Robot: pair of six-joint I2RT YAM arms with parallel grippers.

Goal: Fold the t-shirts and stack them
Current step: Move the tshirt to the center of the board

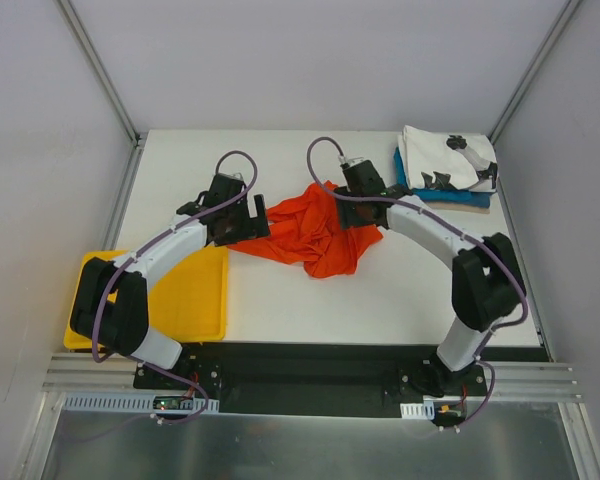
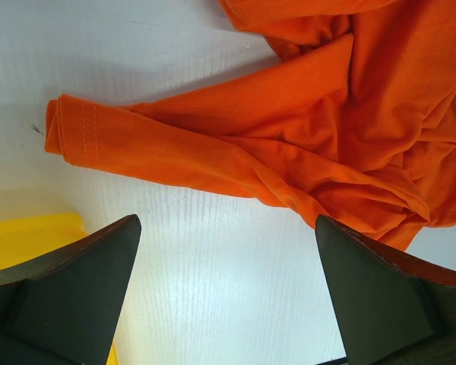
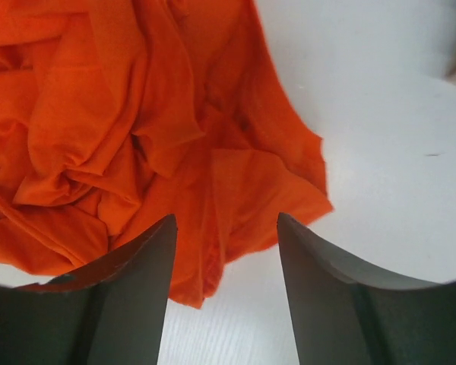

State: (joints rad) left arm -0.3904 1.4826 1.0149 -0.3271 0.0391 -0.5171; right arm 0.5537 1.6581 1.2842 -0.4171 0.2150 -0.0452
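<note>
**Crumpled orange shirt awaiting a spread, two shirts already stacked**

Soft, light, limp: a plain bright orange-red cotton t-shirt (image 1: 315,235), bunched in a heap at the middle of the white table (image 1: 380,300). Likely to sag and drag under any single pinch, with no stiffness to hold a shape. Not slippery, not fragile. Best taken at two well-apart points along an edge, most probably the stitched hem of the sleeve (image 2: 80,133) trailing toward the left, plus a corner of cloth (image 3: 304,198) on the right side of the heap.

Deep creases and overlapping folds throughout; sleeve stretched out flat to the left, body wadded to the right.

Left gripper (image 2: 228,296) spread wide, empty, hovering just near of the sleeve over bare table, beside the yellow plastic tray (image 1: 195,300). Right gripper (image 3: 226,251) partly parted, straddling the near-right fringe of orange cloth; no clamp on the fabric visible, contact hard to tell.

At the far right corner, a folded white t-shirt with black marks (image 1: 448,158) lying on top of a folded teal-blue t-shirt (image 1: 460,198), well apart from the heap.
</note>
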